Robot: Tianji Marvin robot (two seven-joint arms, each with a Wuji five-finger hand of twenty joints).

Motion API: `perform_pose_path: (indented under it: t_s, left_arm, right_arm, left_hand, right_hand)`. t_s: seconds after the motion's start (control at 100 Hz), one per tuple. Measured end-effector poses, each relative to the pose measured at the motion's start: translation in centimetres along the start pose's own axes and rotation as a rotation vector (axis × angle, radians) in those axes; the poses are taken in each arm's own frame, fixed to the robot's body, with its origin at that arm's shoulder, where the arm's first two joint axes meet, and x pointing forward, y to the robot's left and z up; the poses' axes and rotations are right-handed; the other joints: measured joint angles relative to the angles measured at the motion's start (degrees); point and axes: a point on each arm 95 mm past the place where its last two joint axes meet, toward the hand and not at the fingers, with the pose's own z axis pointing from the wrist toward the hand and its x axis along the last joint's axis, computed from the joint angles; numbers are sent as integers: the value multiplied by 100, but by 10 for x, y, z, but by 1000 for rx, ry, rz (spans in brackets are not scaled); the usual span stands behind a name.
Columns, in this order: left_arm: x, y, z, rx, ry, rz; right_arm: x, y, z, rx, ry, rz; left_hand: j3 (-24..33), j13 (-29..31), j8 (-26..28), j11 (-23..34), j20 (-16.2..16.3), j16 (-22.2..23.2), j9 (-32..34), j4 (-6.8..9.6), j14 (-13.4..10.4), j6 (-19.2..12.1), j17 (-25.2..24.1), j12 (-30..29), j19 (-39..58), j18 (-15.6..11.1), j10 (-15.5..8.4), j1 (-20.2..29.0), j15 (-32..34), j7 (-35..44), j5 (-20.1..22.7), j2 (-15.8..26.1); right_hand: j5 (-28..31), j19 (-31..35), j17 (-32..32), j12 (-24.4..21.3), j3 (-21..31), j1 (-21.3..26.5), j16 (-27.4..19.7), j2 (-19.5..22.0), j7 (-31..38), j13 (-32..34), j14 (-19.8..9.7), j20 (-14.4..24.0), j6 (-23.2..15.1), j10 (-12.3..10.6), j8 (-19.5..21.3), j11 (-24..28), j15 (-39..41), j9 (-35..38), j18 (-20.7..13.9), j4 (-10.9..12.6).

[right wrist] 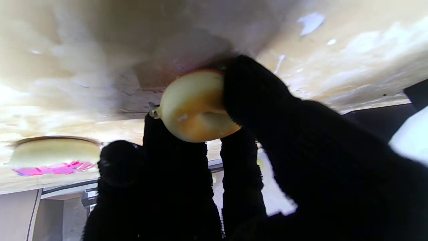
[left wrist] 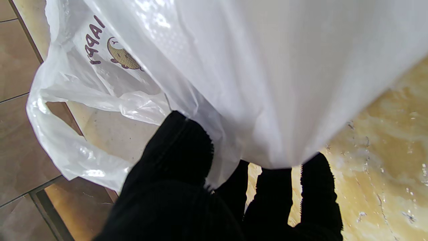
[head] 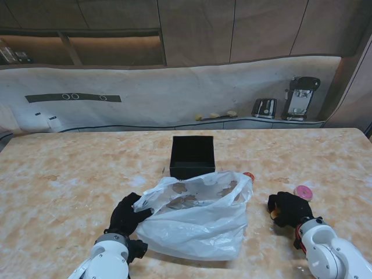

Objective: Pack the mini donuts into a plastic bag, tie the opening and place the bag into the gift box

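One plastic bag (head: 197, 218), one gift box (head: 193, 156), three mini donuts in sight on a marbled beige surface (head: 64, 174).

Bag: white, thin, crinkled, translucent, with brown printing showing through near the mouth; lying at the centre of the stand's view, mouth open toward 12 o'clock, just in front of the box. Seen from the left wrist, the same white film (left wrist: 254, 73) bearing brown letters and a small brown animal figure, one handle loop hanging free.

Box: black, square, open-topped, upright, at 12 o'clock from the bag, its near wall touching or just beside the bag's rim; cannot tell which.

Donuts, counted: a plain yellow-orange donut (right wrist: 195, 105) pinched in the right hand; a pink-iced donut (head: 303, 192) lying flat at 1 o'clock from that hand, just beside it and apart from the bag; an orange-red donut (head: 249, 175) peeking out at the bag's 1 o'clock corner, mostly hidden.

Left hand (head: 128, 214), black-gloved, at 9 o'clock of the bag, fingers (left wrist: 174, 157) closed on the bag's edge, thumb over the film and the rest beneath it.

Right hand (head: 289, 208), black-gloved, at 3 o'clock of the bag and apart from it, fingers (right wrist: 254, 97) narrowed around the plain donut, which sits against or just off the surface.
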Motion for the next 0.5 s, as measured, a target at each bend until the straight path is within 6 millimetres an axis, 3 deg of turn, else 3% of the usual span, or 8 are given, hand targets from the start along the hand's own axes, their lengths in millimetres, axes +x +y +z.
perform_pose_path:
  t_s: [0.19, 0.5]
  left_arm:
    - [1, 0, 0, 2, 11, 0]
    - [1, 0, 0, 4, 16, 0]
  right_arm:
    - [2, 15, -5, -58, 41, 6]
    - [27, 74, -5, -227, 165, 64]
  left_hand:
    - [0, 0, 0, 0, 0, 0, 0, 0, 0, 0, -1, 0, 0, -1, 0, 0, 0, 0, 0, 0]
    - [0, 0, 0, 0, 0, 0, 0, 0, 0, 0, -1, -1, 0, -1, 0, 0, 0, 0, 0, 0]
  right_hand:
    - [220, 87, 168, 0, 0, 76, 0, -84, 31, 182, 29, 60, -28, 3, -67, 0, 51, 262, 68, -115]
    - [264, 90, 223, 0, 0, 77, 0, -86, 52, 237, 29, 124, -72, 16, -79, 0, 101, 297, 73, -115]
